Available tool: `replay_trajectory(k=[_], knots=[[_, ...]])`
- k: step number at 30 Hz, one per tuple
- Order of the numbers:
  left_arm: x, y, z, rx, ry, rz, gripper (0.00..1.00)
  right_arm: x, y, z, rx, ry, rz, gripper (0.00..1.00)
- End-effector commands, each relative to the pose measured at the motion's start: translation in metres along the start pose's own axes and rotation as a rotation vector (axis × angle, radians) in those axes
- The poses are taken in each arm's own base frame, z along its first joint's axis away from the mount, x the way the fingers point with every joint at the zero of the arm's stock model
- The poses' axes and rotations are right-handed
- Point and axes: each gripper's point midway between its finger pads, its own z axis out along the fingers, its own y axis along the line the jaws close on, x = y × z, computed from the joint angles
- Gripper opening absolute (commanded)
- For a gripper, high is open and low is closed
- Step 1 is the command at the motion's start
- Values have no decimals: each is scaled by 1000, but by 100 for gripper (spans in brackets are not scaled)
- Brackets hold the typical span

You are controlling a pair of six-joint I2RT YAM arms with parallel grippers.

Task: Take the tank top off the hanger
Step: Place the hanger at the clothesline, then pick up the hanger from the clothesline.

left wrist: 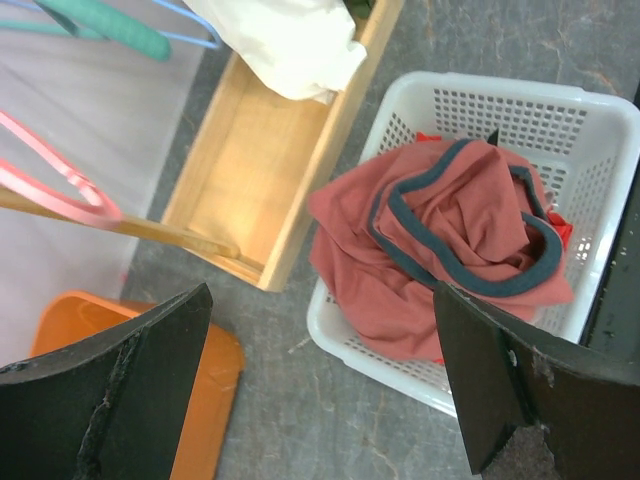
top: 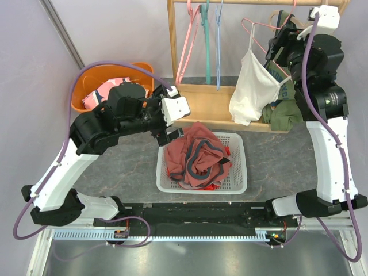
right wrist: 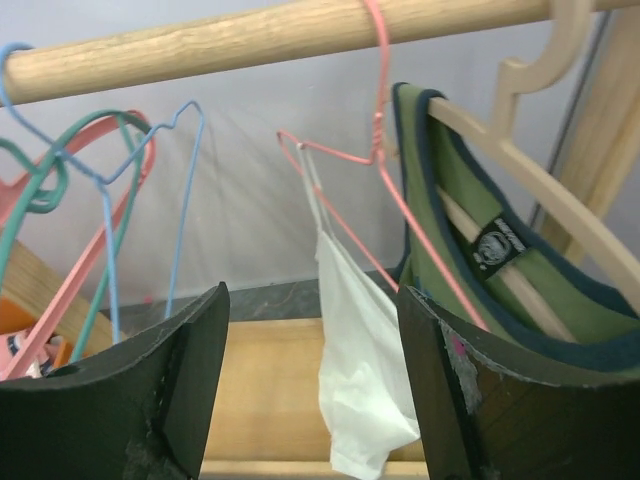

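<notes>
The white tank top (top: 253, 92) hangs by thin straps from a pink wire hanger (right wrist: 375, 150) on the wooden rail (right wrist: 250, 40), at about 1 o'clock in the overhead view. A green shirt (right wrist: 450, 230) hangs at its 3 o'clock. The right gripper (right wrist: 310, 300) is raised facing the tank top, fingers apart and empty. The left gripper (left wrist: 320, 300), also spread and empty, hovers over the red garment (top: 195, 152) heaped in the white basket (top: 238, 172).

white tank top (top: 251, 92), dangling by both straps, pink wire hanger (right wrist: 378, 110)
</notes>
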Motion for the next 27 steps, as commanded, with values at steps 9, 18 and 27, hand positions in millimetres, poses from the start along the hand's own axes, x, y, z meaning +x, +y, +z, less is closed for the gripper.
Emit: replay_trajectory(k=[9,18,27], knots=[[-15,12,-15,-59,-69,72,99,19,-79,8,180,-19,-28,77],[-22,11,-20,-47,-98,63,99,21,-68,31,108,-29,37,78],[-20,10,-11,-36,-83,59,99,35,-88,51,152,-12,2,77]])
